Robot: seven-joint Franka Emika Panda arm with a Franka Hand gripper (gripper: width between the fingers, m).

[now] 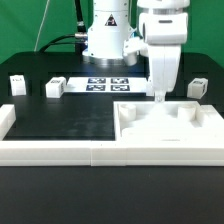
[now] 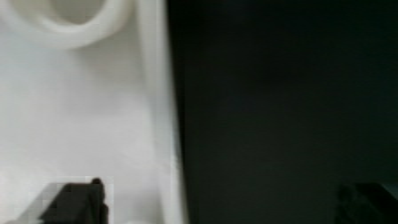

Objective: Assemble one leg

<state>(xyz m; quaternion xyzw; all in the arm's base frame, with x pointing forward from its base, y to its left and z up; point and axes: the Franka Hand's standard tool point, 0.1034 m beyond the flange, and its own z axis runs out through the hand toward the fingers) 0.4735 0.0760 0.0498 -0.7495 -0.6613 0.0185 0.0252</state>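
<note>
Four legs, small white blocks with coded tags, stand on the black table in the exterior view: one at the far left (image 1: 17, 84), one beside it (image 1: 53, 88), one at the right (image 1: 198, 87), one partly hidden behind my gripper. None is held. My gripper (image 1: 160, 94) hangs low over the far edge of the large white panel (image 1: 170, 118). In the wrist view the gripper (image 2: 217, 205) is open and empty. One fingertip (image 2: 71, 202) is over the panel (image 2: 80, 110), the other (image 2: 366, 203) over the black table. A round hole (image 2: 71, 18) shows in the panel.
The marker board (image 1: 106, 84) lies at the back centre by the robot base. A long white barrier (image 1: 60, 150) runs along the table's front, with a raised end at the exterior view's left (image 1: 6, 118). The panel sits against it at the right.
</note>
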